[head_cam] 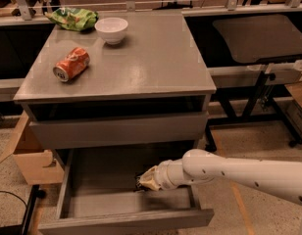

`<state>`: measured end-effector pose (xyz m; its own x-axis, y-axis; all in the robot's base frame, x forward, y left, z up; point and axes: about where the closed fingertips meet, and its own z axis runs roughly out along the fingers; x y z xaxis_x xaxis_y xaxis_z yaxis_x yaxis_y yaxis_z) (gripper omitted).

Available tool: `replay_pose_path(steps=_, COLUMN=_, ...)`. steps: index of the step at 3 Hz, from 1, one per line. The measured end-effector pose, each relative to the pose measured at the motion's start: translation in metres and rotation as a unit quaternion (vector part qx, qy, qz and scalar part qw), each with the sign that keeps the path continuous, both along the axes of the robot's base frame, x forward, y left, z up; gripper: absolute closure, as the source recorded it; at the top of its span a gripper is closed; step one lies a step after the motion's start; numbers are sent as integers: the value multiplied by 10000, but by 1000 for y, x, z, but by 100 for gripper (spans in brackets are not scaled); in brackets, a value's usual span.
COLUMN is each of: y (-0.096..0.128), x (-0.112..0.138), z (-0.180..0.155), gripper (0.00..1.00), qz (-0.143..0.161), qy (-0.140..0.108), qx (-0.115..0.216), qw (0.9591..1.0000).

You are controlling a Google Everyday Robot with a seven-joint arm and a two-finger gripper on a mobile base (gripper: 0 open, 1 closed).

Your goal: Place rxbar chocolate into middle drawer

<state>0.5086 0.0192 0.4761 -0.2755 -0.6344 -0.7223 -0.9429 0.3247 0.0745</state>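
Note:
The middle drawer (87, 207) is pulled open below the shut grey drawer front (116, 129). My gripper (145, 181) reaches in from the right and sits low inside the drawer, near its middle right. A small dark shape (139, 182) shows at the gripper's tip, close to the drawer floor. I cannot tell whether it is the rxbar chocolate. No black bar shows on the cabinet top.
On the cabinet top (151, 58) lie an orange soda can (71, 64) on its side, a white bowl (111, 30) and a green chip bag (72, 18). A cardboard box (28, 155) stands at the left on the floor. A dark table (259, 33) stands at the right.

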Motion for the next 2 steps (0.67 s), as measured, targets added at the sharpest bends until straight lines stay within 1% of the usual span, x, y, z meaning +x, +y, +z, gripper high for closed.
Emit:
replay_pose_path(steps=1, y=1, x=-1, z=-1, gripper=11, qz=14, qy=8, qx=4, qw=10000)
replay_pose_path(steps=2, y=3, x=-1, z=-1, gripper=0, qz=25, qy=14, qx=7, qw=10000)
